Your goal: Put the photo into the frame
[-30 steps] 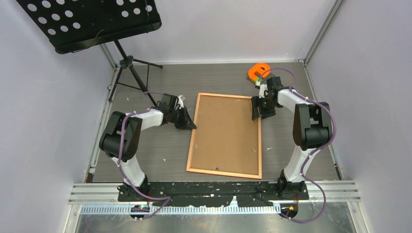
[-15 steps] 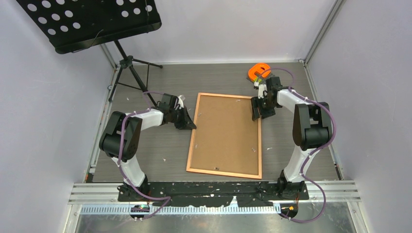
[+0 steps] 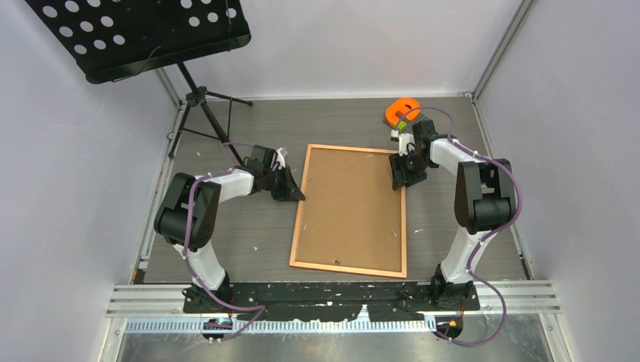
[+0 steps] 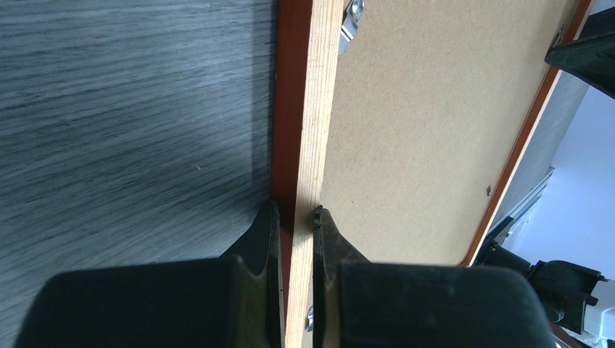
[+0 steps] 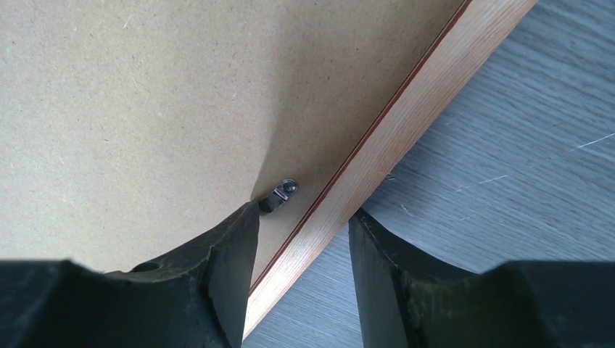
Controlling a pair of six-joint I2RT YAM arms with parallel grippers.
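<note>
Orange-brown wood borders the frame (image 3: pixel 347 269), which lies flat and back-up on the table (image 3: pixel 249 226) between the two arms, with a plain brown backing board (image 3: pixel 351 207) seated inside it. The left end effector (image 4: pixel 294 217) is pinched tight on the frame's left rail. The right end effector (image 5: pixel 301 210) straddles the right rail, jaws parted and gripping nothing, one fingertip against a small metal tab (image 5: pixel 281 193). Farther back sit an orange ring-shaped object (image 3: pixel 400 111) and a black perforated music stand (image 3: pixel 143 34).

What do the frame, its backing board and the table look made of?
The frame seems wood: pale raw grain on the back, red-brown stained edge. The backing board looks like fibreboard, matte speckled tan. The table is grey wood-grain, likely laminate.
</note>
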